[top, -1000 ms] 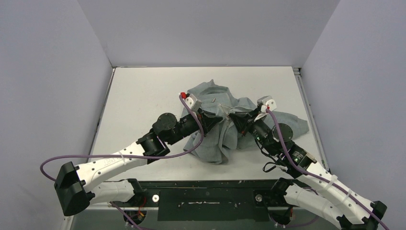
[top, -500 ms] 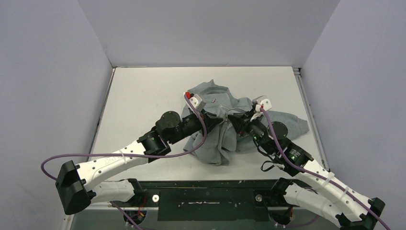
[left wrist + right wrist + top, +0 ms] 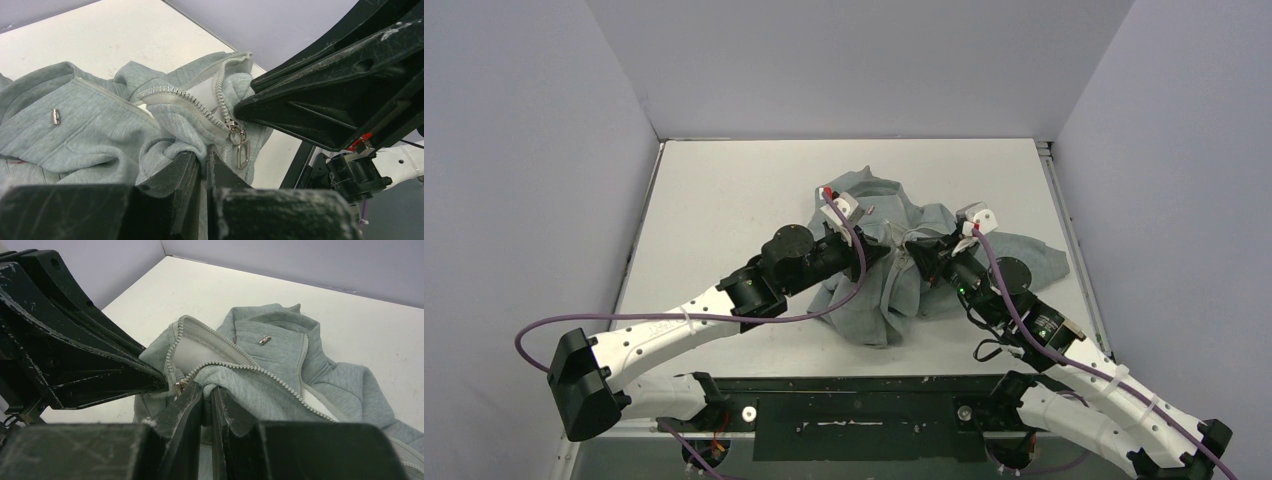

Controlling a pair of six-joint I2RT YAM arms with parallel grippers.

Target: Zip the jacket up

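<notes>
The light grey jacket [image 3: 894, 260] lies bunched in the middle of the table. My left gripper [image 3: 886, 250] and right gripper [image 3: 911, 250] meet tip to tip over its front opening. In the left wrist view my left gripper [image 3: 206, 156] is shut on a fold of jacket fabric [image 3: 170, 125] just below the zipper slider and its metal pull [image 3: 242, 150]. In the right wrist view my right gripper [image 3: 206, 390] is shut on fabric [image 3: 280, 355] beside the slider [image 3: 178, 387]. The zipper teeth [image 3: 260, 371] run open up to the collar. A small metal snap [image 3: 265, 340] shows on the chest.
The white table [image 3: 724, 200] is walled by pale panels on three sides. The jacket's sleeve spreads toward the right edge [image 3: 1039, 255]. Purple cables trail from both wrists, the left one [image 3: 674, 320] looping low over the table front.
My left gripper has sunk slightly, still holding the jacket fold. The right gripper has shifted slightly. The two sets of fingertips stand about as far apart as before.
</notes>
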